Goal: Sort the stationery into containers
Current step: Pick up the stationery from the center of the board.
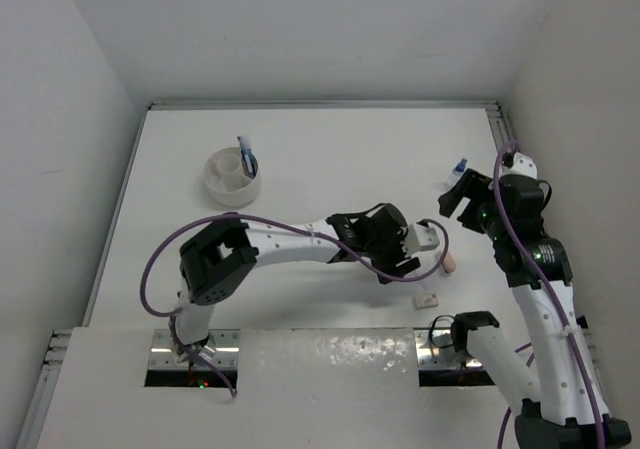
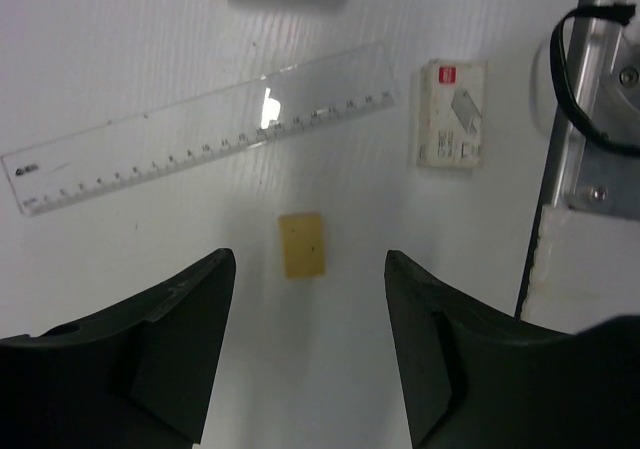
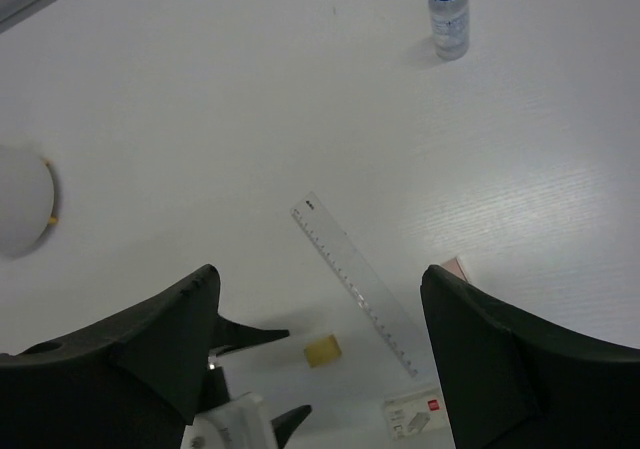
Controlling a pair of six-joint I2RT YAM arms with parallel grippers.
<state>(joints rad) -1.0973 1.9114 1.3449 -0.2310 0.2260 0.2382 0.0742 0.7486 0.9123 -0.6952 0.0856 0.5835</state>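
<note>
Top view: the white tub stands far left on the table with a blue pen in it. The left gripper hangs mid-table, and the right gripper is near the bottle.

Left wrist view: jaws wide and empty. The tan eraser lies on the table between them, with the ruler and the white eraser beyond.

Right wrist view: jaws wide, holding nothing.

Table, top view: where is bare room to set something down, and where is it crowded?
Bare: the wide stretch between the tub and the bottle. Crowded: front right, where ruler, tan eraser and white eraser lie close.
</note>
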